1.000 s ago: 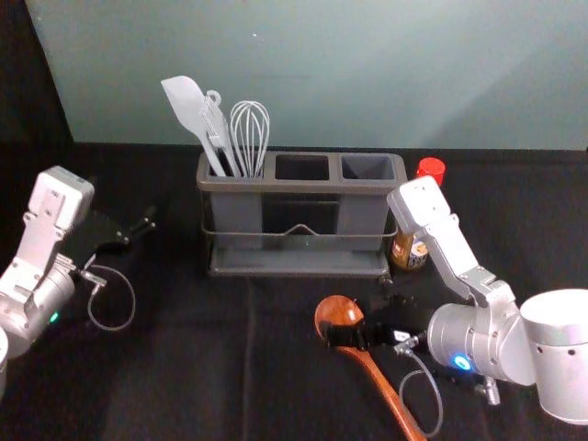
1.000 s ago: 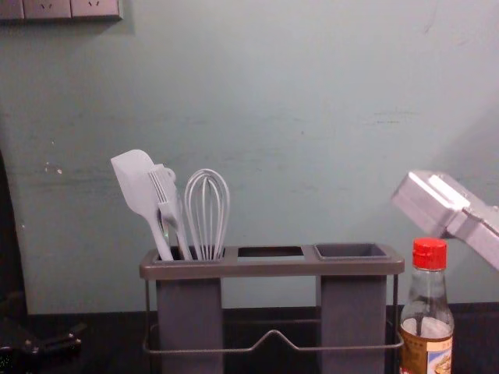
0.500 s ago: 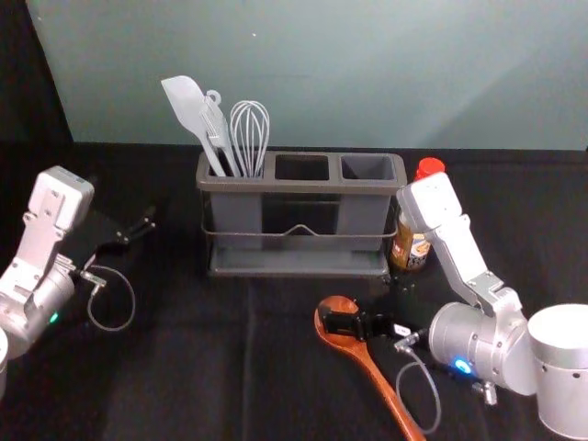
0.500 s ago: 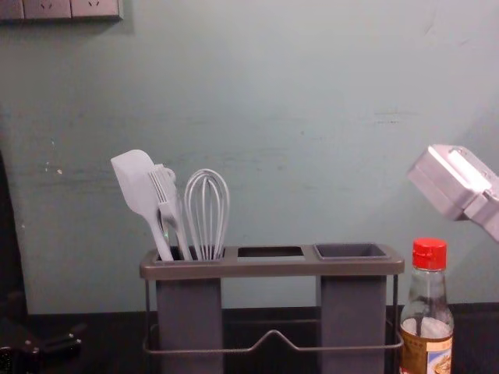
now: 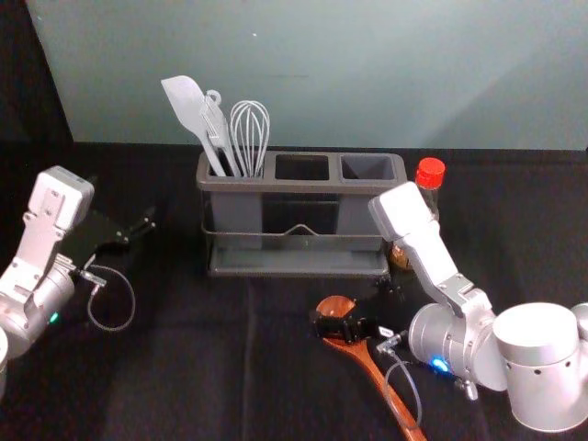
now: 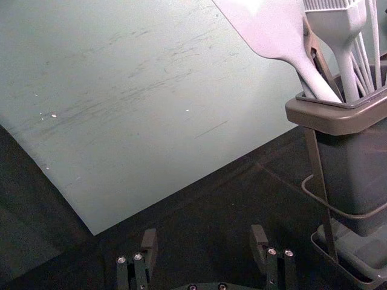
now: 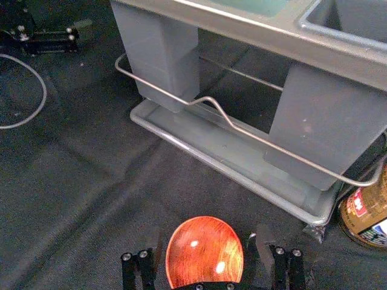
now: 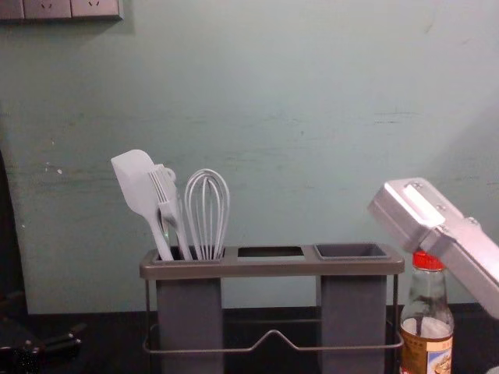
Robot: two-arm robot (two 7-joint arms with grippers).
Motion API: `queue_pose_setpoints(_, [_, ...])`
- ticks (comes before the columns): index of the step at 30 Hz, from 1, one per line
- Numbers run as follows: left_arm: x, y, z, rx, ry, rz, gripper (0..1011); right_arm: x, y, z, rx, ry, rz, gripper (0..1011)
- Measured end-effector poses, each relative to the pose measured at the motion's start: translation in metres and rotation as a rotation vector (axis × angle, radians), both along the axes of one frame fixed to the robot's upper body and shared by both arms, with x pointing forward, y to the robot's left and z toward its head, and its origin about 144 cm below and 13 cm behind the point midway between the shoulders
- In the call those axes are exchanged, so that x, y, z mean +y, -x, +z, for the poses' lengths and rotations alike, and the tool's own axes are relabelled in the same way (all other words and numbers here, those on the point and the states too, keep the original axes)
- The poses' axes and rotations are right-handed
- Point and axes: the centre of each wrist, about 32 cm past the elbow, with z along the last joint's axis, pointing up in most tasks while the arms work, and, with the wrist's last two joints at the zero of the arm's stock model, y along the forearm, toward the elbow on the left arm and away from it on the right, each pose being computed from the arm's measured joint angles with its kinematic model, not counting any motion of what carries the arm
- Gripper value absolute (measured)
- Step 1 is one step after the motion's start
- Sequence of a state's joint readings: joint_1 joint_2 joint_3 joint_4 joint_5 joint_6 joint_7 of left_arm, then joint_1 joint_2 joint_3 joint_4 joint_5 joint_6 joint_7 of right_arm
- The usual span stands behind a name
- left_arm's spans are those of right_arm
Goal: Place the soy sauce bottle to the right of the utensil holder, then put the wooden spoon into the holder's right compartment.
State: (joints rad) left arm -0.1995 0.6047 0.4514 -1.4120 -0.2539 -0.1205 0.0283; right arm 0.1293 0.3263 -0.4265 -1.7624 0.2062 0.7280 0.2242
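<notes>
The wooden spoon (image 5: 372, 372) lies on the black cloth in front of the utensil holder (image 5: 299, 270). My right gripper (image 5: 354, 303) is low over the spoon's bowl. In the right wrist view, that open gripper (image 7: 205, 237) has one finger on each side of the bowl (image 7: 204, 251); contact cannot be judged. The soy sauce bottle (image 8: 426, 344) stands upright beside the holder's right end, its red cap partly behind my right arm. The right compartment (image 5: 367, 167) holds nothing visible. My left gripper (image 5: 124, 202) is idle left of the holder; the left wrist view has this gripper (image 6: 202, 234) open.
A white spatula (image 8: 137, 181), a brush (image 8: 165, 199) and a whisk (image 8: 207, 210) stand in the holder's left compartment. The wall (image 5: 322, 73) rises behind the holder. A cable (image 5: 393, 390) from my right wrist hangs beside the spoon's handle.
My right arm has shifted left in the head view, and its upper link now overlaps the bottle's cap in the chest view. Spoon, bottle, holder and left arm have stayed where they were.
</notes>
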Motion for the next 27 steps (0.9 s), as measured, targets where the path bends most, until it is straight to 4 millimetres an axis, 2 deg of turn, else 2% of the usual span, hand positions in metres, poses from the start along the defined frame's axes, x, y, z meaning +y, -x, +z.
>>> queue_pose_setpoints(11, [0.0, 0.0, 0.0, 0.0, 0.0, 0.0, 1005, 0.012, -0.006, -0.002, 0.032, 0.063, 0.01, 1000])
queue_pose_setpoints(27, [0.0, 0.0, 0.0, 0.0, 0.0, 0.0, 1005, 0.019, -0.011, -0.001, 0.054, 0.102, 0.014, 1000])
